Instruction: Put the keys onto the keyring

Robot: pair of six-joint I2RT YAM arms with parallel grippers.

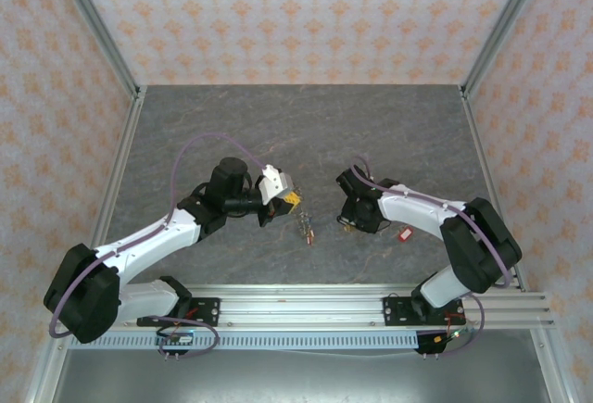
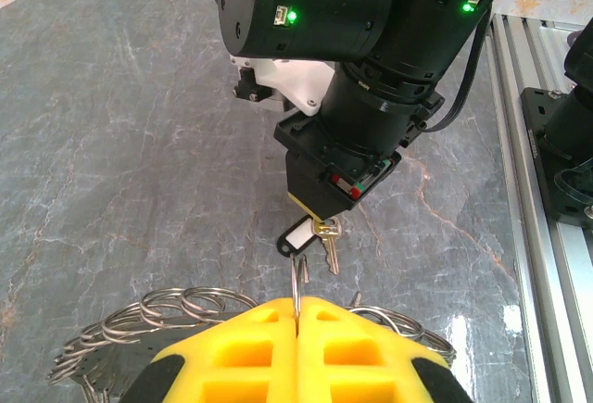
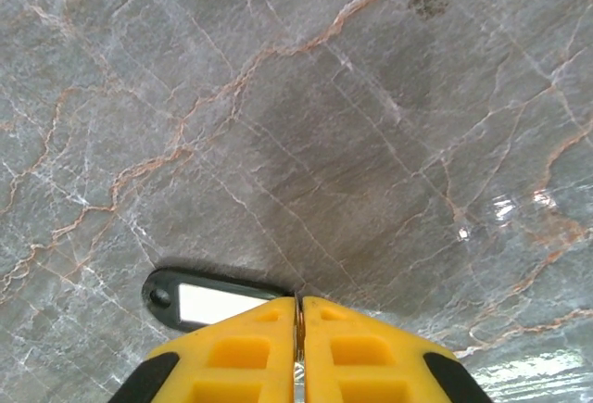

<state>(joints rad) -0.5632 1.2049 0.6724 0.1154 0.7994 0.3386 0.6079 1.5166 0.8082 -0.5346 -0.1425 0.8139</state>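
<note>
In the left wrist view my left gripper (image 2: 298, 305) is shut on the keyring (image 2: 298, 284), whose thin edge stands up between the yellow fingers. Its coil-like wire loops (image 2: 153, 314) spread out below on both sides. Facing it, just above the ring's edge, my right gripper (image 2: 321, 212) is shut on a small key (image 2: 329, 242) with a black tag (image 2: 296, 236). In the right wrist view the black tag (image 3: 206, 300) sticks out left of the shut right gripper (image 3: 298, 305). From above, the left gripper (image 1: 293, 203) and right gripper (image 1: 346, 221) face each other with the keyring's loops between them.
A red-headed key (image 1: 404, 233) lies on the grey marble tabletop (image 1: 296, 134) beside the right forearm. The aluminium rail (image 1: 371, 303) with both arm bases runs along the near edge. Patterned walls enclose the table at the back and both sides.
</note>
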